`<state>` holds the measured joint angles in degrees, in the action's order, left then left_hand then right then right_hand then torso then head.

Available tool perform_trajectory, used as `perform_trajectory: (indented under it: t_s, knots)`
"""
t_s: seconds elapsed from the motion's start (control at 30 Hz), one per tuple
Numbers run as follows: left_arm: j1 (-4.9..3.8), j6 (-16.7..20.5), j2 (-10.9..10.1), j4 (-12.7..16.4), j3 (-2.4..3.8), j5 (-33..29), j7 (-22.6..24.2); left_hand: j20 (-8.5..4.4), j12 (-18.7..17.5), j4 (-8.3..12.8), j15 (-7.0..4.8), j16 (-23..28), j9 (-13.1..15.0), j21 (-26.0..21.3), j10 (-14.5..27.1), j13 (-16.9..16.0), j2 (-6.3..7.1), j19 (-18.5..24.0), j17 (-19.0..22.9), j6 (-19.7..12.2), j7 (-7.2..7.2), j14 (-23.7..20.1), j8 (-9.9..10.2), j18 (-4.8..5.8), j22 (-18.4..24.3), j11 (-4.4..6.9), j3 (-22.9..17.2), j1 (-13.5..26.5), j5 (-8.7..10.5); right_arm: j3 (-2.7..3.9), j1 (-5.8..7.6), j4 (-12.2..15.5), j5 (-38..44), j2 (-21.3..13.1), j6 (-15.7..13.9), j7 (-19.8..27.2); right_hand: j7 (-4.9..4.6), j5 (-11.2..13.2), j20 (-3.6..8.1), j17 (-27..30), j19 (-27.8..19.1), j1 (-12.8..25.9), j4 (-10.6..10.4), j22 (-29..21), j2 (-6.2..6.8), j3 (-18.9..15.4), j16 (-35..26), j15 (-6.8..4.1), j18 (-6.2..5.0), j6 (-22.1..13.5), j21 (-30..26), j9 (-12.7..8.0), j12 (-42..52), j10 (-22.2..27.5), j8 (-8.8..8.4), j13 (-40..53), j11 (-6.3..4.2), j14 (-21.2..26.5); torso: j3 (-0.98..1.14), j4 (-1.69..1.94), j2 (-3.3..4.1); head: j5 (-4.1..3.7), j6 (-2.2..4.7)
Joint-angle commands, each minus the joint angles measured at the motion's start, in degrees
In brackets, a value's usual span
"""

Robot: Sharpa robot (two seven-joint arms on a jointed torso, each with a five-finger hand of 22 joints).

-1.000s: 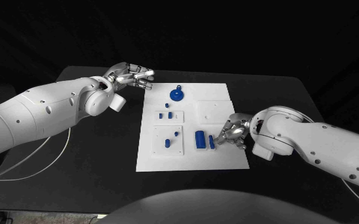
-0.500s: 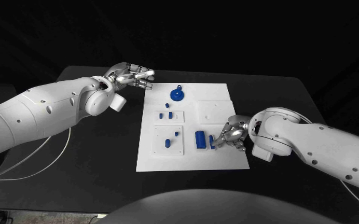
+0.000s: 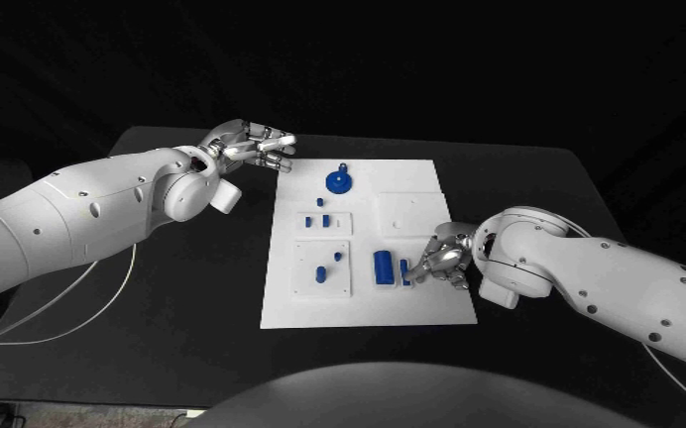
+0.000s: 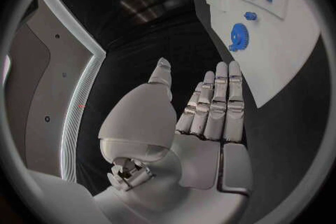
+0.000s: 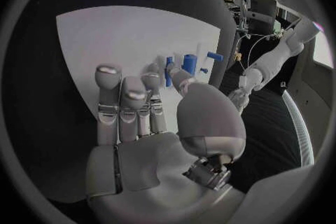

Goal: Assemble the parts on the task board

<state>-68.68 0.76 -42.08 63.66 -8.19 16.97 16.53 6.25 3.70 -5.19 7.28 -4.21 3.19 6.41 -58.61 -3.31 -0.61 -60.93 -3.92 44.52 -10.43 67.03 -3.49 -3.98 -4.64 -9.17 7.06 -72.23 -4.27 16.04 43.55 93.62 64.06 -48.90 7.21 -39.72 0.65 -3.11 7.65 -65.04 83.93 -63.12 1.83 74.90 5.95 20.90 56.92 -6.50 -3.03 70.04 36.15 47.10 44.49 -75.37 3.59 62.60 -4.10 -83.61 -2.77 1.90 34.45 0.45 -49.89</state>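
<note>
We see the flat white task board (image 3: 414, 314) at frame centre; our right hand (image 3: 446, 256) is at a slim blue bar (image 3: 404, 270), long axis vertical; our left hand (image 3: 252, 145) hovers upper left, holding nothing, fingers loosely apart.

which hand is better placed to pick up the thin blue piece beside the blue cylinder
Probably the right hand: its fingertips sit at the thin blue piece, beside the blue cylinder on the white task board. The left hand hovers off the board's far corner, holding nothing.
</note>
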Motion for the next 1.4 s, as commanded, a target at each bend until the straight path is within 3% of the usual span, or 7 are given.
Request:
perform_trajectory:
  t_s: [0.03,0.47,0.73,0.8,0.83,1.17,1.4]
  knots:
    - [0.07,-0.6,0.1,0.1,0.04,0.1,0.4,0.26,0.1,0.0,0.02,0.0,-0.1,-0.3,0.4,-0.1,-0.35,0.1,-0.1,0.1,0.07,-0.4,0.3,-0.11,0.0,-0.07,0.0,-0.1,-0.17,-0.17,-0.22,-0.2,1.1,0.1,1.0,-0.7,0.07,0.1,0.35,0.0,3.0,0.0,0.2,4.0,-0.35,0.3,0.1,-0.23,0.47,0.4,0.2,0.1,0.1,-0.4,0.11,0.1,0.01,-0.1,-0.01,-0.01,-0.04,0.05,0.06]
    - [0.07,-0.4,0.1,0.1,0.04,0.1,0.6,0.27,0.0,0.2,0.04,0.0,-0.1,-0.3,0.4,-0.1,-0.41,0.1,-0.1,0.1,0.06,-0.4,0.3,-0.11,0.0,-0.11,0.1,-0.1,-0.18,-0.17,-0.27,0.0,-0.8,-0.3,-1.7,3.7,-0.42,0.2,0.31,0.7,2.9,2.0,-4.6,3.7,1.95,-2.2,-0.7,-0.16,0.24,-0.1,-0.8,0.7,-0.8,0.0,0.06,-0.3,0.34,0.0,-0.05,-0.02,-0.1,-0.06,0.37]
    - [0.08,0.6,0.0,0.4,0.04,-0.6,1.3,0.26,0.1,0.7,0.0,0.0,0.0,-0.3,0.2,-0.1,-0.86,0.1,-0.1,1.5,0.22,-0.4,0.3,-0.11,0.0,-0.02,0.2,-0.3,-0.35,0.26,0.03,-1.3,-9.1,-1.1,-8.8,12.8,-3.47,0.2,-0.59,4.2,2.5,4.3,-10.3,1.1,2.92,-10.7,-6.0,0.96,-0.83,-8.2,-8.1,-9.6,-7.2,2.5,0.0,-5.0,2.15,0.6,-0.08,-0.01,-0.53,0.02,2.21]
    - [0.07,1.2,-0.1,0.4,0.05,-1.7,1.1,0.23,0.1,0.6,-0.03,0.0,0.0,-0.2,0.1,-0.1,-0.91,0.1,-0.1,1.7,0.25,-0.3,0.3,-0.11,0.0,0.01,0.3,-0.1,-0.31,0.43,0.6,-2.7,-10.5,-1.0,-10.1,15.7,-3.83,-1.0,-1.44,4.9,2.5,0.4,-9.2,-0.2,-4.68,-27.5,-7.3,1.37,-1.78,-7.5,-11.2,-19.3,-6.9,3.1,-0.01,-6.0,2.77,0.7,-0.14,0.01,-0.65,-0.12,2.97]
    - [0.07,1.3,-0.1,0.4,0.05,-2.0,1.1,0.21,0.1,0.6,-0.06,0.0,0.0,-0.2,0.0,-0.1,-0.92,0.0,-0.1,1.9,0.27,-0.2,0.2,-0.11,0.0,0.05,0.3,-0.1,-0.33,0.46,0.74,-3.0,-10.7,-1.0,-10.4,16.3,-3.84,-1.1,-1.53,4.9,2.5,-0.2,-9.0,-0.4,-5.59,-29.7,-7.3,1.4,-1.95,-7.2,-11.5,-20.8,-6.7,3.2,0.02,-6.3,2.82,0.8,-0.16,0.01,-0.74,-0.15,3.19]
    - [0.01,3.6,-0.6,0.4,0.11,-6.1,1.7,0.04,0.1,1.5,-0.23,-0.1,-0.1,0.0,-0.5,-0.1,-1.47,-0.2,-0.1,-0.2,0.43,0.2,0.3,-0.02,-0.1,0.22,0.5,-0.4,-0.67,0.71,4.62,-14.5,-22.9,1.7,-20.1,34.4,-4.28,-6.7,-2.19,11.7,0.7,-4.7,-3.4,-9.0,-8.69,-31.7,-17.8,2.23,-1.39,-6.4,-26.7,-24.4,-11.0,4.1,0.01,-14.3,3.18,2.8,-0.55,0.15,-1.95,-1.04,6.6]
    - [-0.02,3.9,0.1,-1.8,0.18,-5.7,2.5,0.46,-0.2,2.3,0.24,0.6,0.4,-0.1,-2.2,0.0,-3.28,0.5,0.1,9.8,1.35,-1.7,-0.1,-0.18,0.0,0.71,1.0,-0.8,-1.01,1.05,6.69,-27.6,-33.5,8.4,-19.3,46.6,-5.48,-6.5,-4.1,19.0,-2.5,-6.1,2.6,-25.5,-10.8,-28.3,-31.4,4.08,-1.28,-8.1,-32.6,-26.1,-17.1,8.0,0.04,-26.2,4.8,4.5,-0.7,-0.27,-2.8,-1.49,9.68]
